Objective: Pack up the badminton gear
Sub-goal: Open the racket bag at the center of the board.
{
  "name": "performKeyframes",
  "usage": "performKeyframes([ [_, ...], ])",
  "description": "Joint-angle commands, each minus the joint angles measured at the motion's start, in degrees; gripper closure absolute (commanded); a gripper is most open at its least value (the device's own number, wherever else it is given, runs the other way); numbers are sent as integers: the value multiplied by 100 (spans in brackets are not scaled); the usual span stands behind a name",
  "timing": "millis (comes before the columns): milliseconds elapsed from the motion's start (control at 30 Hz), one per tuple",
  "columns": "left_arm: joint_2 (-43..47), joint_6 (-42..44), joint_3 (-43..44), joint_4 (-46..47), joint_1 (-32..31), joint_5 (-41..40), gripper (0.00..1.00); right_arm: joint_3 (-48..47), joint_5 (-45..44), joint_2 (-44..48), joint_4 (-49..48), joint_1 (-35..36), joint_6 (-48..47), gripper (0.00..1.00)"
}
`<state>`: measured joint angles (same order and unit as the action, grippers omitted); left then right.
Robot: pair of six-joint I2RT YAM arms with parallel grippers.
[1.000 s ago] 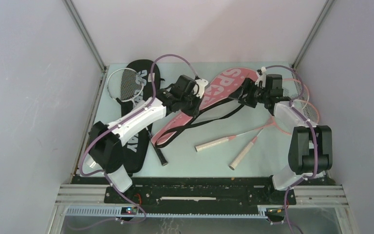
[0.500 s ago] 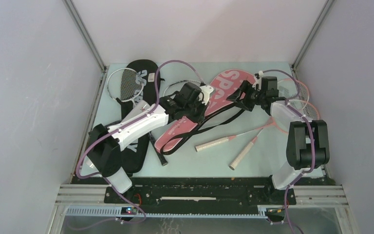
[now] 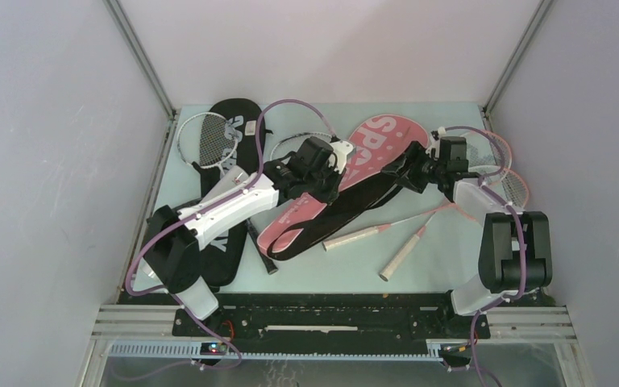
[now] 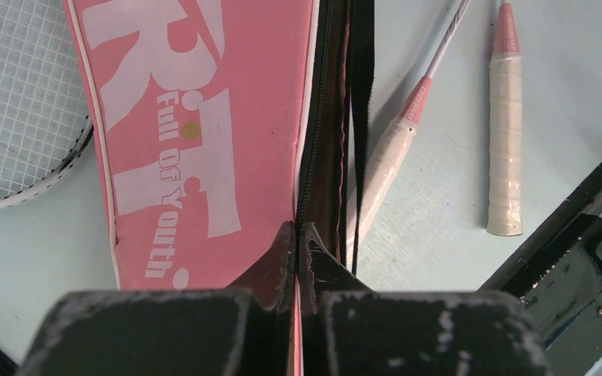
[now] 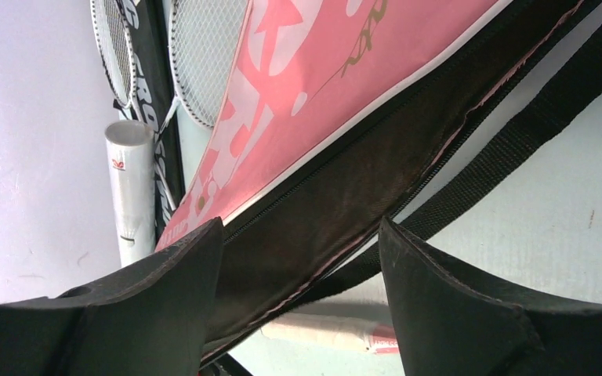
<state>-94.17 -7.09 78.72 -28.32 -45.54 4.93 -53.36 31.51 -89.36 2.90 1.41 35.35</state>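
- Pink "SPORT" racket cover [image 3: 364,155] lies slantwise across the middle of the worktop [image 3: 443,270]. Its wide end is toward the upper centre and its narrow end toward the lower centre.
- Along the cover's lower-right side the zip edge gapes and shows dark lining.
- Left jaws are pressed together, pinching that open zip edge near the middle of the cover's length, as the left wrist view shows.
- Right jaws are spread, one finger on each side of the dark lining flap near the wide end. Whether either finger touches the flap cannot be told.
- Black strap [image 3: 292,243] runs along the cover's open side and loops past its narrow end.
- Two pink rackets [image 3: 357,237] lie right of the cover, with pale grips at lower centre and heads under the right arm.
- Black racket cover [image 3: 227,250] lies at the left, with a white-framed racket [image 3: 203,139] over its upper part.
- Long white tube [image 5: 129,188] lies beside the black cover, at the left of the right wrist view.
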Motion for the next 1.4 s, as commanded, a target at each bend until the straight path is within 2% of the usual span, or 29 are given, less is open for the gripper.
performKeyframes([
  [0,298,13,-43,295,-40,49,100,45,-74,95,-237,-44,143,21],
  [267,331,15,139,227,-23,223,100,345,-312,297,-237,-213,-80,25],
  [467,329,-11,155,212,-22,373,100,352,77,62,-844,-324,223,23],
  [767,350,54,82,243,-30,461,100,-117,366,-543,-1019,-193,538,21],
  [967,334,382,-83,345,-43,446,100,-585,776,-1157,-1316,-158,902,26],
  [1033,291,645,-162,341,-102,244,100,-758,887,-1354,-1349,-152,1044,33],
  [1100,292,963,-274,372,-135,21,100,-826,958,-1468,-1443,-158,1259,52],
  [1200,328,1214,-348,408,-148,-114,100,-833,899,-1435,-1365,5,1372,86],
  [1267,342,1351,-328,390,-152,-152,100,-832,902,-1351,-1235,44,1453,100],
  [1333,323,1474,-216,339,-163,-159,100,-806,915,-1175,-1196,119,1571,100],
  [1367,292,1528,-124,277,-177,-171,95,-774,926,-1093,-1226,165,1645,100],
])
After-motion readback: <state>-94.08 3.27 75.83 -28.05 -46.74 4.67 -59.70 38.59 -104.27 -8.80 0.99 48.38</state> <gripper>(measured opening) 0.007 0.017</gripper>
